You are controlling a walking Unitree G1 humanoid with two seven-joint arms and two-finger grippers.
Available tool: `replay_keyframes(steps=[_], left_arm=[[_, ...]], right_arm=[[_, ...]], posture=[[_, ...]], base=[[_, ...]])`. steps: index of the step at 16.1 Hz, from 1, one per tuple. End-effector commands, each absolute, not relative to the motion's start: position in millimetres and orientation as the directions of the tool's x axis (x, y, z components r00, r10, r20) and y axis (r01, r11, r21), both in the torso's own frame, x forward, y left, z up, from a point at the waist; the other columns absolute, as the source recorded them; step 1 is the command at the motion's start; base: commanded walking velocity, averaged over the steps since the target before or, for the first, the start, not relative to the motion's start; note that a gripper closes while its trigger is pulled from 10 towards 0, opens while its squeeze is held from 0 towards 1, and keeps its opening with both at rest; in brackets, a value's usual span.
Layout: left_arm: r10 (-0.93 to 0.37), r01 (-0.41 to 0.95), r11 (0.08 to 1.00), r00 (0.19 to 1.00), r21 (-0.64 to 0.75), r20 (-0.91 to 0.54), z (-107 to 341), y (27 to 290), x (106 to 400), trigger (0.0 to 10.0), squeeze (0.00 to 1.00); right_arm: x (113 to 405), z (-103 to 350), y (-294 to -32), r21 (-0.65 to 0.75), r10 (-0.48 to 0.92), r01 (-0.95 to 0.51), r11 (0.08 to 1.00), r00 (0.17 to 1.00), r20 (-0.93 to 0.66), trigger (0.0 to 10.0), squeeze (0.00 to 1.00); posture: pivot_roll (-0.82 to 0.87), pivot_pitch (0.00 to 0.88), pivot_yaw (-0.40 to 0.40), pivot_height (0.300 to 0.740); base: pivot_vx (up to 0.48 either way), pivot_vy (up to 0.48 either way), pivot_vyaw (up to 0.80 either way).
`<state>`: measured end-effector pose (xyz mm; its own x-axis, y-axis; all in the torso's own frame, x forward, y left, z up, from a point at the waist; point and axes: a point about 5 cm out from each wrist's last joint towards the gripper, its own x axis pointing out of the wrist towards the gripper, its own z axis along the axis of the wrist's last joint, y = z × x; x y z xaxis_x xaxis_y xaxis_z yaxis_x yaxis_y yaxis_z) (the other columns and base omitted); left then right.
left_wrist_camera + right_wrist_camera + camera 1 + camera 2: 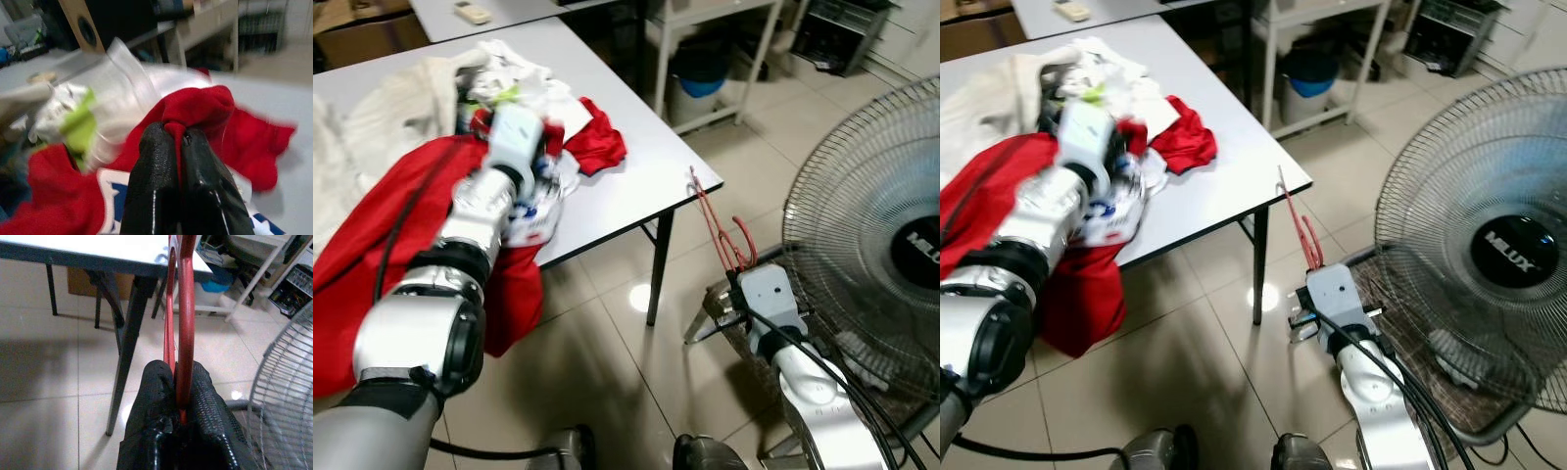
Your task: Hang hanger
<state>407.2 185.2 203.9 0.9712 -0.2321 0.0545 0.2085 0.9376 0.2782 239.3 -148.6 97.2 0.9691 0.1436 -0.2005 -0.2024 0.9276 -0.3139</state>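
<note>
Right wrist view: right gripper [180, 382] jaws closed on a red hanger [178, 308], thin red wire pinched between the two black fingers [151, 396], hanger rising past the corner of the grey surface [122, 249]. In the right eye view the hanger [1302, 230] is held off the floor, just beside the surface's corner and its dark leg [1259, 264], between the surface and a standing fan [1489, 245].

Fan hub reads "MILUX" in white on black [1513, 262]; rest of the grille lettering too small to tell.

Left gripper [177, 147] jaws closed on a fold of red cloth [195, 107], on top of the surface. Red cloth [372, 235] spreads over the surface and hangs over its near edge. White clothes [524, 73] piled behind it, one piece with a green patch [80, 125]. A white item with blue print [533, 211] lies under the left wrist; print not readable.

Blue bin [1310, 78] under a white rack behind the surface. Tiled floor [607, 382] below.
</note>
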Motion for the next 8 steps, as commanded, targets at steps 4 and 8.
replay_keyframes(steps=[4,8], left_arm=[[-0.279,0.245,0.947,0.947,0.207,0.156,268,158,423,0.0,0.0],[-0.272,0.508,0.849,0.654,-0.143,0.706,452,138,394,0.0,0.0]], right_arm=[[255,97,-143,-0.304,0.175,-0.225,0.926,0.967,-0.183,10.0,0.0],[262,103,-148,-0.315,0.159,-0.199,0.928,0.976,-0.146,10.0,0.0]], posture=[[-0.01,0.05,0.029,0.74],[-0.01,0.037,0.053,0.74]], base=[[0.0,0.0,0.0],[0.0,0.0,0.0]])
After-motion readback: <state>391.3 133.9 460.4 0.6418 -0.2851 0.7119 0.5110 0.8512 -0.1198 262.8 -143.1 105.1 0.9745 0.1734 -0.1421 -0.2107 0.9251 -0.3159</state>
